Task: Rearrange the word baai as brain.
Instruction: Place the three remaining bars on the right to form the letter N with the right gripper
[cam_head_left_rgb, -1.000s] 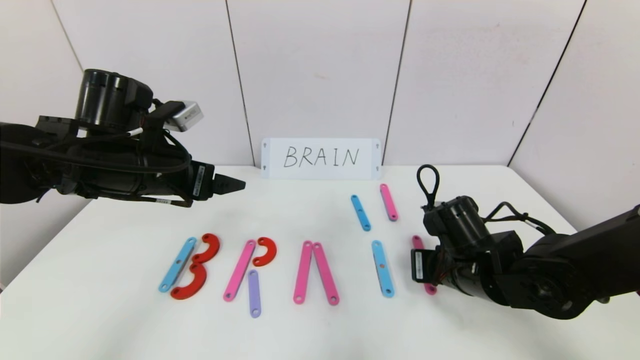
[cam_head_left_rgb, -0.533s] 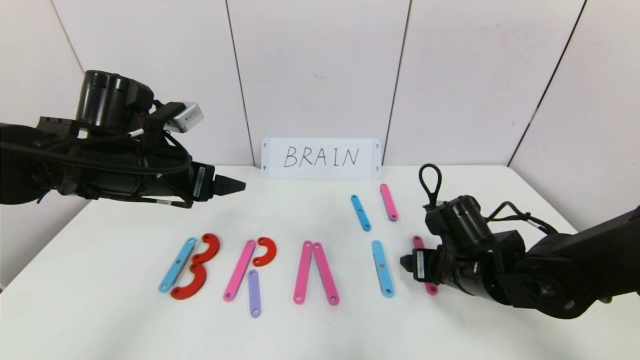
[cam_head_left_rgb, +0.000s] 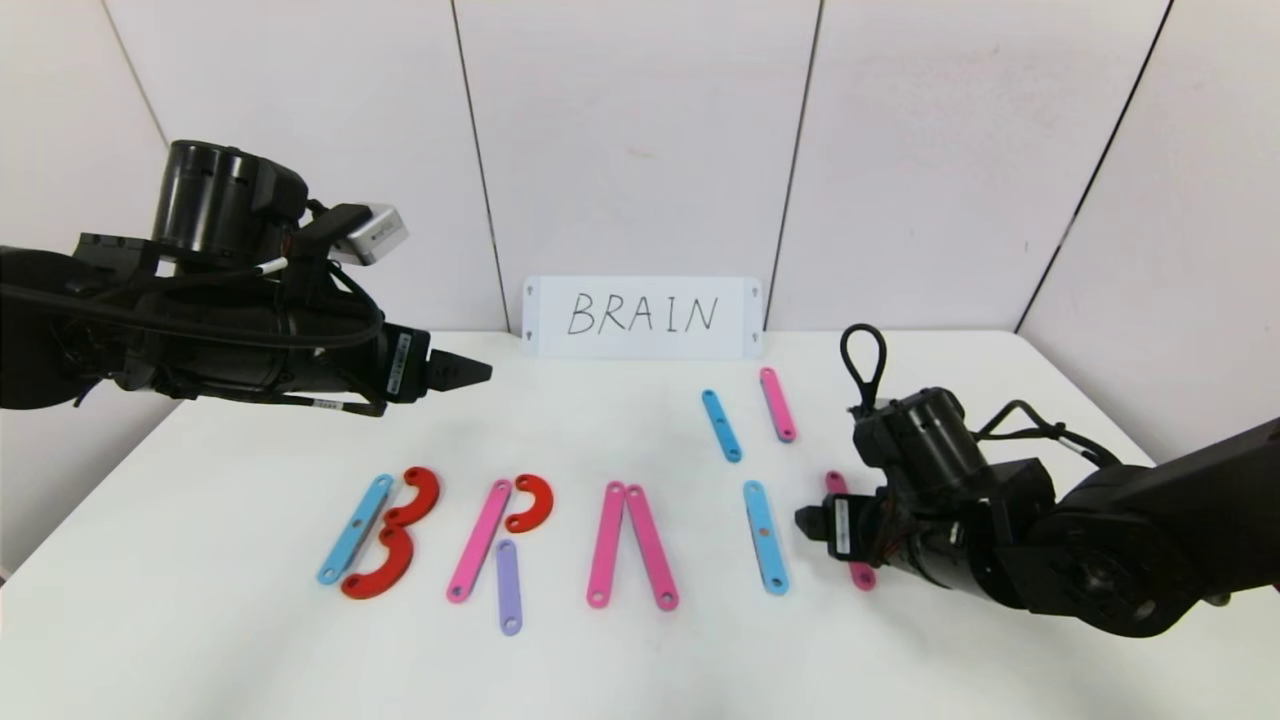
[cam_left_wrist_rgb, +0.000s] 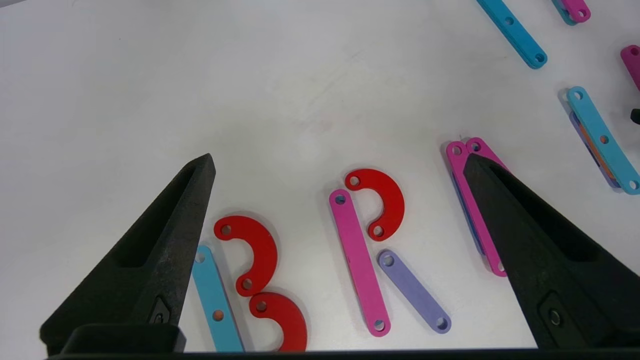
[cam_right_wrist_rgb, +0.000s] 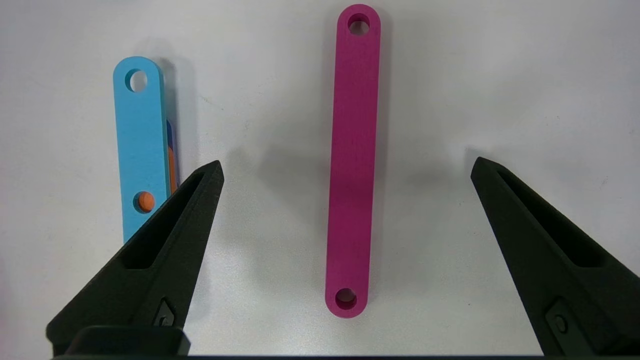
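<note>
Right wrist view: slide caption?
Right gripper open above a pink strip lying on the table, light-blue strip beside.

A row of flat letters is laid out: a B (cam_head_left_rgb: 375, 537) formed from a light-blue strip and two red curves, an R (cam_head_left_rgb: 500, 545) from pink and purple strips with one red curve, a two-strip pink A (cam_head_left_rgb: 630, 545), a light-blue I (cam_head_left_rgb: 765, 537), and one pink strip (cam_right_wrist_rgb: 352, 160) lying flat beside it.

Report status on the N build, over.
Right gripper open above pink strip, strip flat. Left gripper open, parked over B and R. Nothing obstructing.
</note>
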